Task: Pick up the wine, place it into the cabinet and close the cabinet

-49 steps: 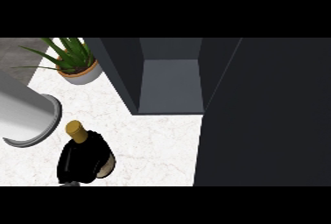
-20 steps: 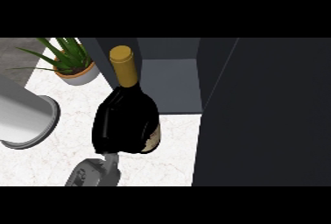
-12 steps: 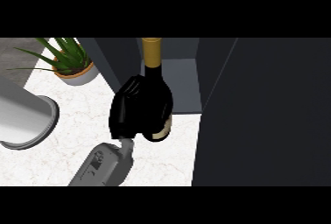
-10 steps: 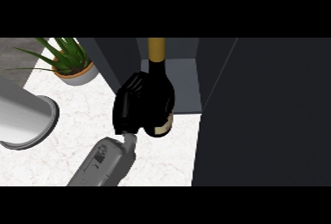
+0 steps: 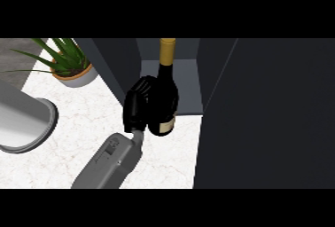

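The black hand (image 5: 138, 106) has its fingers curled round the body of the wine bottle (image 5: 163, 99); I think it is the left one, as the forearm comes in low at the left. The bottle stands upright beside the fingers, its gold neck already before the open cabinet (image 5: 177, 71). The dark door (image 5: 268, 111) is close on the far side of the bottle, so the glass could strike it or the cabinet's edge. Half a second ago the bottle was slightly nearer.

potted plant (image 5: 68, 66), grey cylinder (image 5: 23, 124), white marble counter (image 5: 78, 111)
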You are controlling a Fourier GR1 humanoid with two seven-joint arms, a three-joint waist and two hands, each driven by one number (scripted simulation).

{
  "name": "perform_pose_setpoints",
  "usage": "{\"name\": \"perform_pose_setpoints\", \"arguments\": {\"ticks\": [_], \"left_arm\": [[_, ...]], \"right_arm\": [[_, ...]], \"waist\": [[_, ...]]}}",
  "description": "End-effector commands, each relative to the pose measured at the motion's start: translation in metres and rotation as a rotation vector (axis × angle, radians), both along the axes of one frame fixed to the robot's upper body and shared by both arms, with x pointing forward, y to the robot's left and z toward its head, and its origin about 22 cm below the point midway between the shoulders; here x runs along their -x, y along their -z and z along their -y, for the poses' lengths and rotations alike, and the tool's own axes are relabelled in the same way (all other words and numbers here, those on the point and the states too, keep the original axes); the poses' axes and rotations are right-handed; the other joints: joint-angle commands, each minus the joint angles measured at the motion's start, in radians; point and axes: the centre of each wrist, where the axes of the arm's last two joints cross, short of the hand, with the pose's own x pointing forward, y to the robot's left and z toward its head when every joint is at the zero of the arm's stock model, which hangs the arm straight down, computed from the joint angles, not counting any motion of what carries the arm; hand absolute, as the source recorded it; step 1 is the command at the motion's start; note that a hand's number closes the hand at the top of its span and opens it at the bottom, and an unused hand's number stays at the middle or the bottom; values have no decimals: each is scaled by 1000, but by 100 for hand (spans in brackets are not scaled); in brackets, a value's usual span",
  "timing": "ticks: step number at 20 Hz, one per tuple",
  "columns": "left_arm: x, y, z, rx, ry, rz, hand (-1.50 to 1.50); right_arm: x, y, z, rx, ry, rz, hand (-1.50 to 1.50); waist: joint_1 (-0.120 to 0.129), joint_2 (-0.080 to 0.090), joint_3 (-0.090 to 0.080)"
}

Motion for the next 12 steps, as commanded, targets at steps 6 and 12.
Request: {"name": "perform_pose_setpoints", "arguments": {"ticks": [6,12], "left_arm": [[-4,39,-1,20,-36,-21,150],[-27,27,7,57,-21,-60,150]], "right_arm": [[42,-31,9,-79,-74,48,-150],[39,-23,0,-86,-72,37,-150]], "waist": [[-10,2,-1],[-7,0,0]]}}
